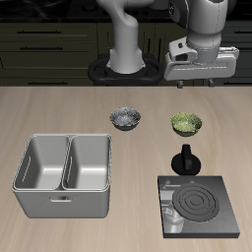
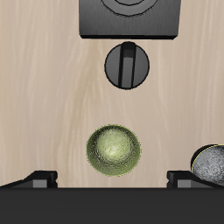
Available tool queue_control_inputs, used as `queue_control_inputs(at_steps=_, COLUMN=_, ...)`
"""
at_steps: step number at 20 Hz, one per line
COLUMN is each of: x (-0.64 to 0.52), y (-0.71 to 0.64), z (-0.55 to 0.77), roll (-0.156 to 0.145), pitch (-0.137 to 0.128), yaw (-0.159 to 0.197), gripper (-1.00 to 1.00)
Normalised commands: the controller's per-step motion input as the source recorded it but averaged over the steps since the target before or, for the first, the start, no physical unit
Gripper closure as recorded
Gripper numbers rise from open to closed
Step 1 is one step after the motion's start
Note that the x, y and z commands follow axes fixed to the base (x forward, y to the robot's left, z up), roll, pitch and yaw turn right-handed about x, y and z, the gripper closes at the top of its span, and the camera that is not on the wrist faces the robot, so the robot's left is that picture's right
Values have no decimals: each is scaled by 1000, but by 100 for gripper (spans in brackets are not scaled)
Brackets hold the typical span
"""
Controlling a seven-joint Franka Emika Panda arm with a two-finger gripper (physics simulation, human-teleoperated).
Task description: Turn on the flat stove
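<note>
One flat dark-grey square stove point(image 1: 197, 205) with dark concentric rings lies on the wooden desk point(image 1: 59, 113) near its front edge, its black round knob point(image 1: 186, 161) just behind the plate. The knob looks rigid, small and probably smooth, best pinched across its raised ridge and twisted. The gripper point(image 1: 198, 67) hangs well above and behind; its jaws are open.
</note>
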Motion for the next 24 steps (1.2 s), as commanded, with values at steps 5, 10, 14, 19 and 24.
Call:
queue_control_inputs(at_steps=5, x=313, y=312, z=-76, roll=-58, pitch=53, yaw=-37, gripper=-100)
queue_control_inputs(at_steps=10, x=188, y=222, z=-6, roll=0, pitch=-13, yaw=28, gripper=-100)
queue_control_inputs(at_steps=14, x=280, y=-70, z=8, roll=-26, pitch=-19, yaw=25, gripper=-100)
queue_control_inputs(at_steps=19, x=328, y=-86, z=20, roll=-42, pitch=-11, yaw=-4, gripper=-100)
queue_control_inputs(at_steps=24, x=260, y=-48, z=17, roll=-39, pitch=-23, yaw=17, gripper=-100)
